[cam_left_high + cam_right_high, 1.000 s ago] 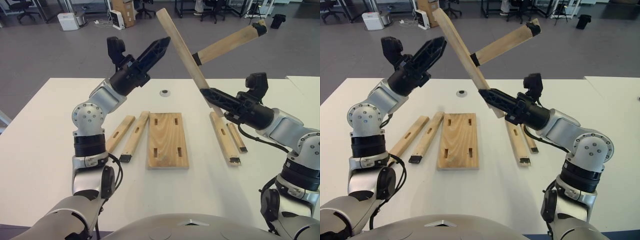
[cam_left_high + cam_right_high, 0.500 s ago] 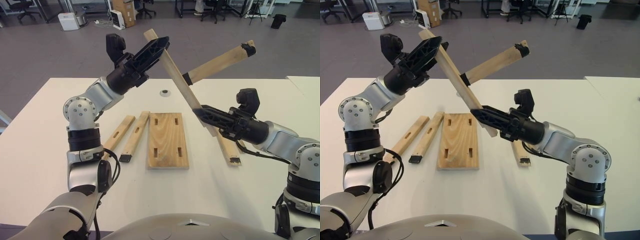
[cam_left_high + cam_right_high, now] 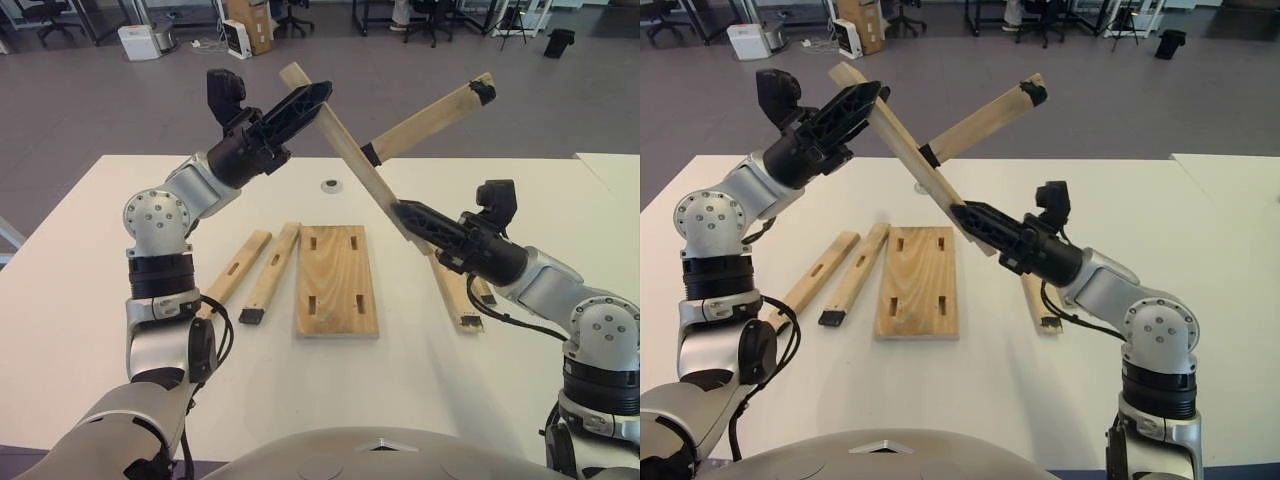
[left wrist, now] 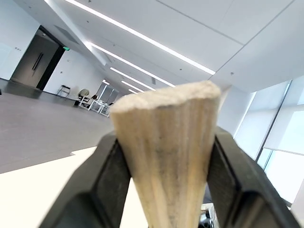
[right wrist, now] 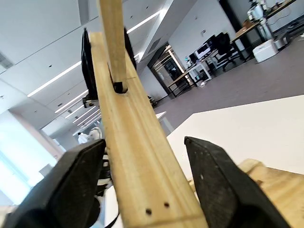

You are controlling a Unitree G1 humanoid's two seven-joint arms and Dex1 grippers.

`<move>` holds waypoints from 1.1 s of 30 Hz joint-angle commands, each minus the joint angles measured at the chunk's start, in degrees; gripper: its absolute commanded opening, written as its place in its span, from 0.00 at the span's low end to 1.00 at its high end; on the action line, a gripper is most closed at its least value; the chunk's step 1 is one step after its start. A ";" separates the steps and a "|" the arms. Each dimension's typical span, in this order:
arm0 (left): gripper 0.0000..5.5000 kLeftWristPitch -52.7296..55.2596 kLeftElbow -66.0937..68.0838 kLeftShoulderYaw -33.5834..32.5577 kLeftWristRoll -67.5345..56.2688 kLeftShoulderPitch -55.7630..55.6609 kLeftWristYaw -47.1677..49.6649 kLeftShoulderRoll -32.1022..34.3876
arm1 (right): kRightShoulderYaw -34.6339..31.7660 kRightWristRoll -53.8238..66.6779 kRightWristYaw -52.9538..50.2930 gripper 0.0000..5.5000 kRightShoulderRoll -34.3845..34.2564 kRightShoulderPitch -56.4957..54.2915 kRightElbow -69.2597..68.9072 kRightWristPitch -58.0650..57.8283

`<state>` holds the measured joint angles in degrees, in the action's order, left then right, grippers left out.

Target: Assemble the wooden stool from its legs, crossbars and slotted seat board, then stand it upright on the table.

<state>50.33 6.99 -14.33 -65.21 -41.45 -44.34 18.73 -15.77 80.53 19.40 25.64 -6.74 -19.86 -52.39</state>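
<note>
Wooden and pale, a long leg [image 3: 350,150] hangs tilted in the air above the white tabletop [image 3: 90,290], clamped only at its upper end. The left hand [image 3: 318,95] is closed tight on its upper end and the right hand [image 3: 408,213] is opening around its lower end. A crossbar [image 3: 430,115] sticks through the leg's slot, its black-tipped end pointing up and away. Below, the slotted seat board [image 3: 335,280] lies flat, with two loose pieces [image 3: 255,268] on its left and two further pieces [image 3: 455,295] on its right.
</note>
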 commanded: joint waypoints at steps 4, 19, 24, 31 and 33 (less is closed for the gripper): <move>0.38 -3.11 -2.03 3.78 9.84 2.66 -12.64 12.42 | -4.46 -6.02 -0.72 0.63 1.03 7.13 7.20 2.64; 0.37 -24.29 -5.38 13.13 27.72 12.25 -34.00 18.01 | -7.74 -7.83 -0.49 0.63 0.05 15.68 5.73 2.86; 0.37 -24.38 -6.28 12.71 27.47 13.20 -34.63 18.15 | -7.56 -7.84 -0.57 0.63 -0.01 15.47 5.88 2.38; 0.37 -22.84 -10.58 10.88 25.84 15.96 -33.83 19.12 | -7.08 -8.19 -0.34 0.63 -0.42 14.81 5.90 2.52; 0.37 -21.68 -12.66 9.98 24.84 17.32 -33.15 19.47 | -6.22 -8.49 -0.29 0.63 -1.24 15.27 5.53 2.57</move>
<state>27.56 -3.51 -3.34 -39.17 -25.09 -78.05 36.90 -22.73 72.11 19.37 25.22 8.77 -13.91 -49.53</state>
